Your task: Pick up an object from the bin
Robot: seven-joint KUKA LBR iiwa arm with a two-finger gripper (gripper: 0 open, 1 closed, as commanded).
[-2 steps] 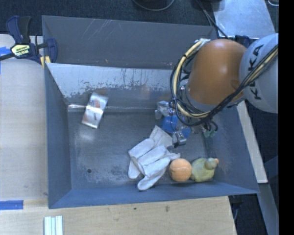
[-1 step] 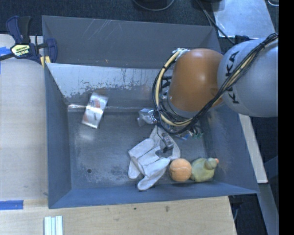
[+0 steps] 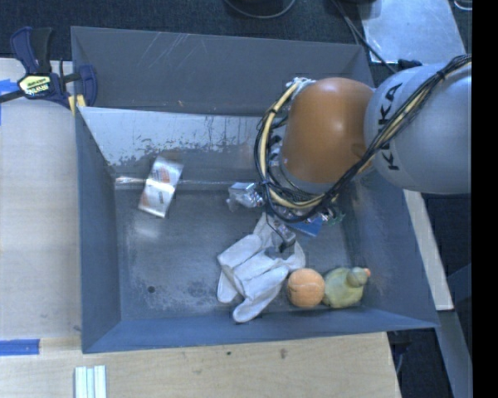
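**Bin contents, gripper over white cloth**

Camera view: the gripper is low over the far end of a white, crumpled, glove-like cloth; how wide the claw stands cannot be told. The cloth lies near the bin's near wall, right of centre, with its long axis running near-left to far-right. An orange ball touches its right side. A silvery packet lies far-left.
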